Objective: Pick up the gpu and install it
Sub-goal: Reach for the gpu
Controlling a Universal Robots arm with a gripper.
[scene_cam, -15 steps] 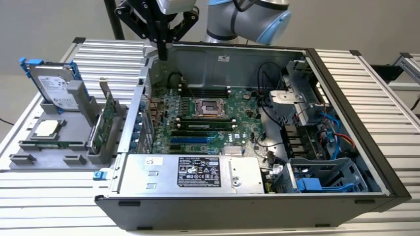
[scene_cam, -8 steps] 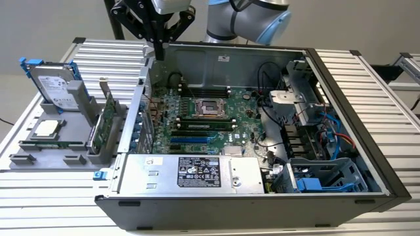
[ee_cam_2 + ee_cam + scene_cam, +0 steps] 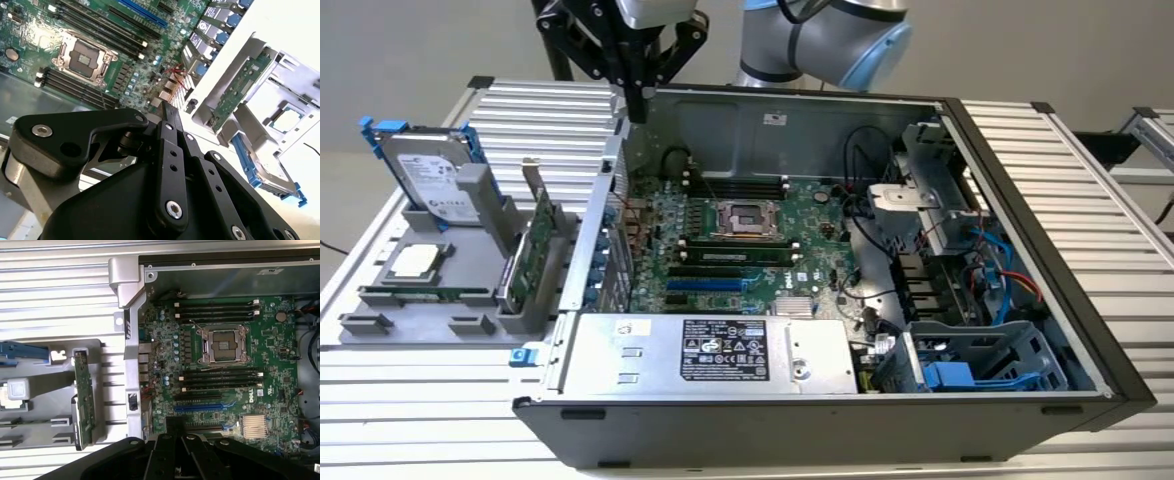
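Black two-finger gripper [image 3: 640,100]: fingers pressed together, holding nothing | flat green circuit-board gpu [image 3: 85,395]: stands on edge in grey plastic tray [image 3: 414,330], sideways and lower from gripper, beyond silver case wall [image 3: 131,365] | long axis parallel to that wall

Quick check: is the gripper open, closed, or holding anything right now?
Gripper: closed and holding nothing. The gpu stands in its holder beside the case.
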